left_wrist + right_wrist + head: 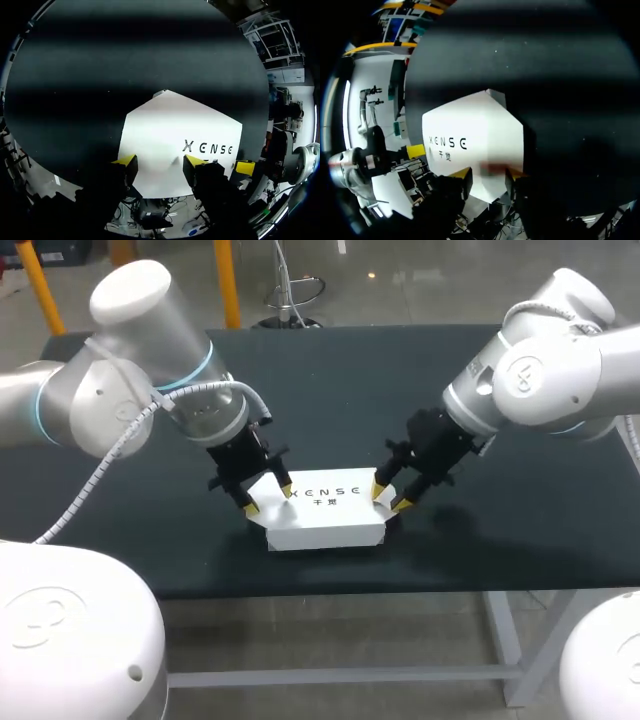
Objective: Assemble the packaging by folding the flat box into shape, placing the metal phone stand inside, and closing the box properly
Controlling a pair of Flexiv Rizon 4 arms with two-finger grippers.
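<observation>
From the head view, a white folded cardboard box with dark print on its top lies on the dark counter, close to the near edge and about midway between the two arms. The left arm comes in from the left and its pincer sits at the box's left end, fingers moderately spread. One yellow tip is at the box's left corner and the other is over the top panel. The right arm comes in from the right and its pincer stands at the box's right end. It is also spread, with both tips close to that edge.

From the left wrist view, the white box lies just ahead of and under the left pincer. Its two yellow tips stand well apart, one at the box's side edge and one over the white panel near the print. Whether they press on the card cannot be told. A yellow tip of the right pincer shows beyond the printed end.

From the right wrist view, the box fills the space ahead of the right pincer. The spread tips straddle the box's nearest end, and contact is unclear. Beside the far end of the box a yellow tip of the left pincer is visible.
</observation>
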